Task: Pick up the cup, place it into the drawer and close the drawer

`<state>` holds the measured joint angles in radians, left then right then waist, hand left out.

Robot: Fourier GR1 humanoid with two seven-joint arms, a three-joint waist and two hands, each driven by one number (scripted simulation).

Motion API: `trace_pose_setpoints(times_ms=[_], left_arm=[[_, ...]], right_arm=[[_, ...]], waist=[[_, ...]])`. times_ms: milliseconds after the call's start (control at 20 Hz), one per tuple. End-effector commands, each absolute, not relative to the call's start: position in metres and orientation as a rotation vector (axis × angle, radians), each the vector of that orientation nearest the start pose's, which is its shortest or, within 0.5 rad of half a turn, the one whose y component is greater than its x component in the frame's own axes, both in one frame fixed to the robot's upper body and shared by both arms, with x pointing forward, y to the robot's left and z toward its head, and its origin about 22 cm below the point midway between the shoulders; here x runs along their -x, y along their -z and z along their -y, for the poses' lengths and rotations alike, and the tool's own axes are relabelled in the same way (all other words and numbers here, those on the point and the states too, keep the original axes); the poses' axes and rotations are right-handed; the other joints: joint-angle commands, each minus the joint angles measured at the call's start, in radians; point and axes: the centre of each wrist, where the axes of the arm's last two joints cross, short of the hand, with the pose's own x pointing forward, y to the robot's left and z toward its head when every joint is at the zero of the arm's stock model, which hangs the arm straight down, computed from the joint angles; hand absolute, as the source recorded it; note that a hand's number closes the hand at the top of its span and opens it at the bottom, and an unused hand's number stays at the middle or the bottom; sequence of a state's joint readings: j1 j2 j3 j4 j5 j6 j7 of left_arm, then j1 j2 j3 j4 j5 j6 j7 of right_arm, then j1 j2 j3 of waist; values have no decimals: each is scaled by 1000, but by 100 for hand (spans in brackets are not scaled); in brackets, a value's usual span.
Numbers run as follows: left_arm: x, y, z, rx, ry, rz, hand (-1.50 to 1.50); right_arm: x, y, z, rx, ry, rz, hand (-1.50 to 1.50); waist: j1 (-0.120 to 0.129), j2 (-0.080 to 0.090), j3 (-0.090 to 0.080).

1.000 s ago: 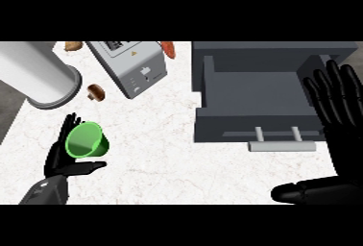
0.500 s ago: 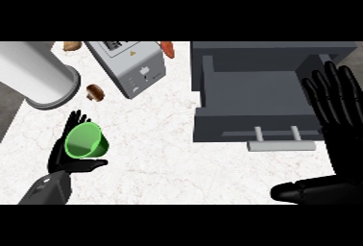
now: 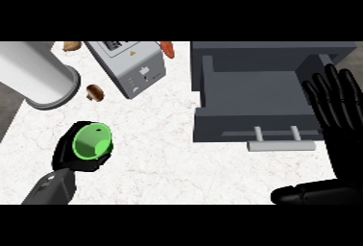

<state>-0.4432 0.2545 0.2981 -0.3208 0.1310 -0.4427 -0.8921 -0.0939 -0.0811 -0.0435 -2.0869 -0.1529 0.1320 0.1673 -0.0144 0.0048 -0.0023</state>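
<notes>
While the left hand [image 3: 78,158] curls its fingers around the green cup [image 3: 92,142] at the lower left of the white bench [image 3: 170,163], the grey drawer [image 3: 248,125] stands open to the right; the right hand [image 3: 340,120] rests open beside it, fingers straight, holding nothing

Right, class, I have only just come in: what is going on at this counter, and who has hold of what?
The robot's left hand is curled round the green cup at the lower left of the white counter. The grey drawer stands open and empty on the right, its handle facing the robot. The right hand rests open beside the drawer, fingers up. So the cup is in hand but not yet in the drawer, and the drawer is not yet closed.
</notes>
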Motion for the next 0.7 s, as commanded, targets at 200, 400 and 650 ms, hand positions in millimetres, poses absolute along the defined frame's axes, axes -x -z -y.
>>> trace_pose_setpoints(times_ms=[200,400,650], left_arm=[[-247,149,-314,151,-299,1883,150],[-266,138,-296,78,-332,1940,150],[-277,129,-277,137,-325,2014,150]], right_arm=[[-203,-148,238,-159,-141,2000,-150],[-212,-144,243,-155,-134,2003,-150],[-211,-143,248,-169,-140,2002,-150]], waist=[[6,-5,1],[16,-7,3],[12,-7,2]])
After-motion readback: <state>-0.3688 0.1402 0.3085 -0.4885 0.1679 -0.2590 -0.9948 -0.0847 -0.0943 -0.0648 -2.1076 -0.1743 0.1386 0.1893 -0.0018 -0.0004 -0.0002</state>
